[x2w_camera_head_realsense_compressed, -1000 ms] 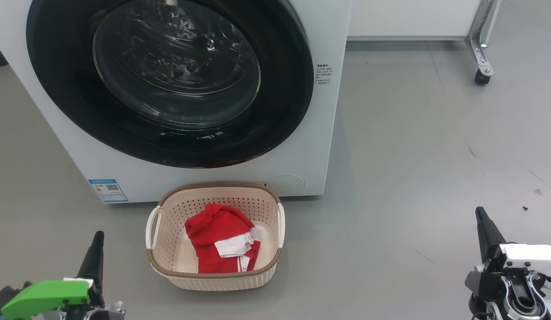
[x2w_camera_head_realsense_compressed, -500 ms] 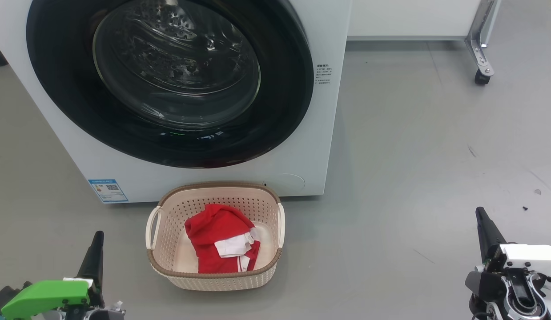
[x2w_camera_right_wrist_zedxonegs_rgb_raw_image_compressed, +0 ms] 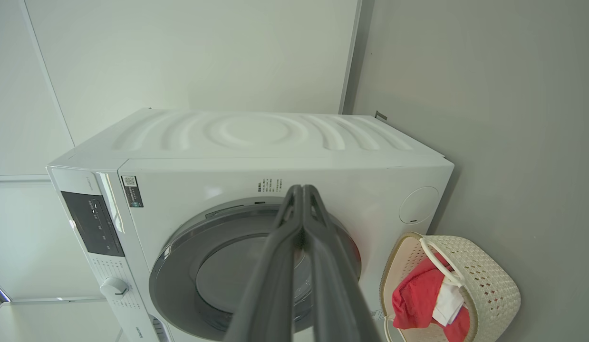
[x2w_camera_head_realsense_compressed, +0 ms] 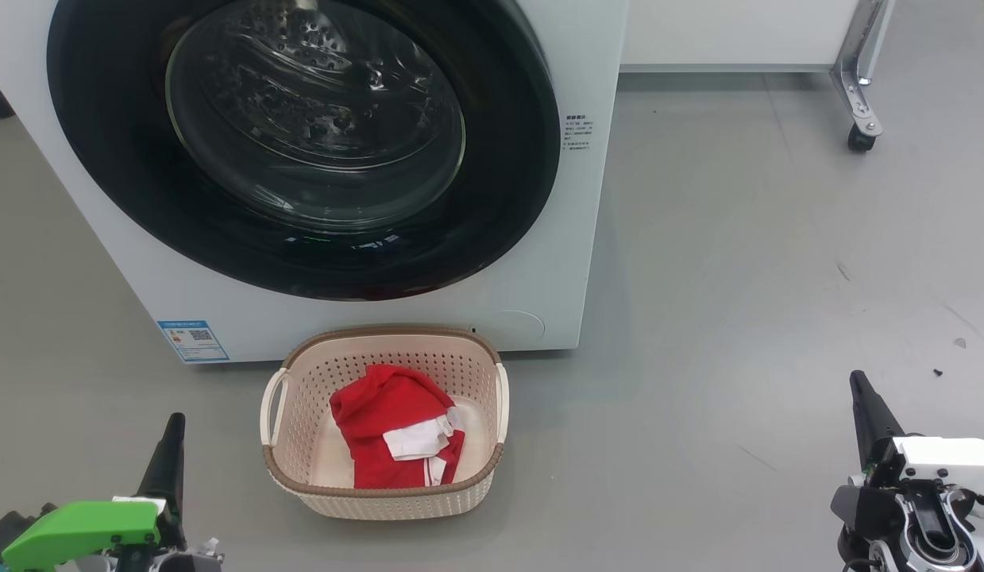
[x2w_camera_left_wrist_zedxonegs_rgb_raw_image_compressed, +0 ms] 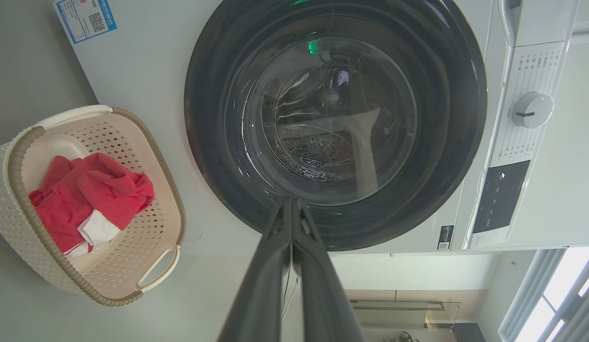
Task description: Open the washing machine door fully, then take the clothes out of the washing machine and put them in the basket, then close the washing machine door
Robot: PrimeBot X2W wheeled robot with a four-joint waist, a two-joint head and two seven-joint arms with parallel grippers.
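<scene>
The white washing machine [x2w_camera_head_realsense_compressed: 571, 199] stands at the top of the head view, and its black-rimmed door [x2w_camera_head_realsense_compressed: 301, 143] lies flat against the front, closed. On the floor just in front sits the cream basket [x2w_camera_head_realsense_compressed: 384, 485] with the red clothes [x2w_camera_head_realsense_compressed: 392, 433] lying inside. My left gripper [x2w_camera_head_realsense_compressed: 172, 425] is at the lower left, to the left of the basket, fingers together and holding nothing. My right gripper [x2w_camera_head_realsense_compressed: 858, 383] is at the lower right, far from the basket, also shut and empty. The left wrist view faces the door [x2w_camera_left_wrist_zedxonegs_rgb_raw_image_compressed: 332, 118] and the basket [x2w_camera_left_wrist_zedxonegs_rgb_raw_image_compressed: 156, 156].
Grey floor surrounds the machine and basket, with wide free room to the right. A metal frame leg on a caster [x2w_camera_head_realsense_compressed: 861, 139] stands at the upper right. A few small dark specks [x2w_camera_head_realsense_compressed: 938, 372] lie on the floor near my right gripper.
</scene>
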